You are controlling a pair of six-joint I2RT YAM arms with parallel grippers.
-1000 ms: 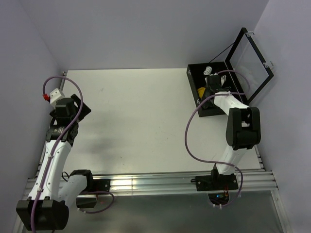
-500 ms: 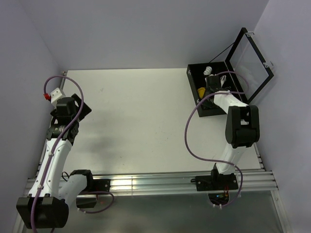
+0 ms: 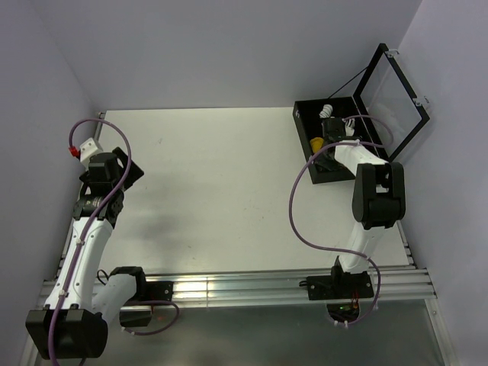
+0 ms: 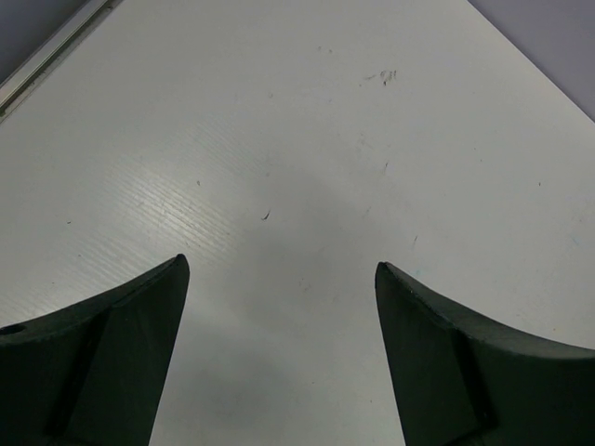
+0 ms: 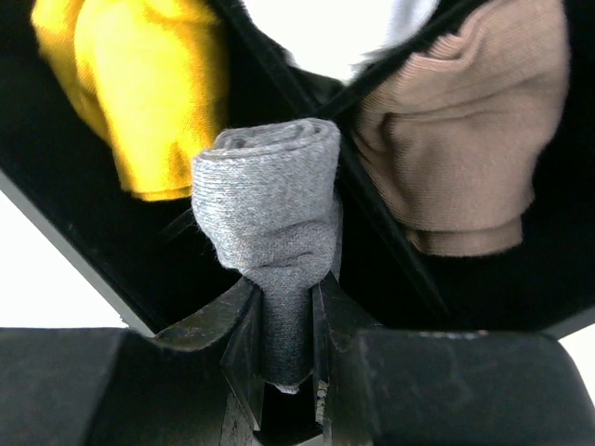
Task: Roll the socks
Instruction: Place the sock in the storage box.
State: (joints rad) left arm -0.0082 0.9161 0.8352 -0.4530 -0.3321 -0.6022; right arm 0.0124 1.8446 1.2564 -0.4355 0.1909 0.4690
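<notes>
A rolled grey sock (image 5: 270,195) is pinched at its lower end by my right gripper (image 5: 284,293), which is shut on it inside the black box (image 3: 302,137). The roll stands against a black partition. To its left lies the bundled mustard-yellow sock (image 5: 149,84), seen from above as a yellow patch (image 3: 316,142). In the top view my right gripper (image 3: 329,137) reaches into the box. My left gripper (image 4: 279,269) is open over bare white table at the far left (image 3: 107,164), holding nothing.
A tan sock bundle (image 5: 465,130) sits to the right of the grey roll. A white bundle (image 3: 327,110) lies at the box's far end. The box's clear lid (image 3: 393,99) stands open at the back right. The right arm's purple cable (image 3: 297,206) loops over the table.
My right arm has edged slightly farther into the box with the grey sock still held. The left arm has barely moved.
</notes>
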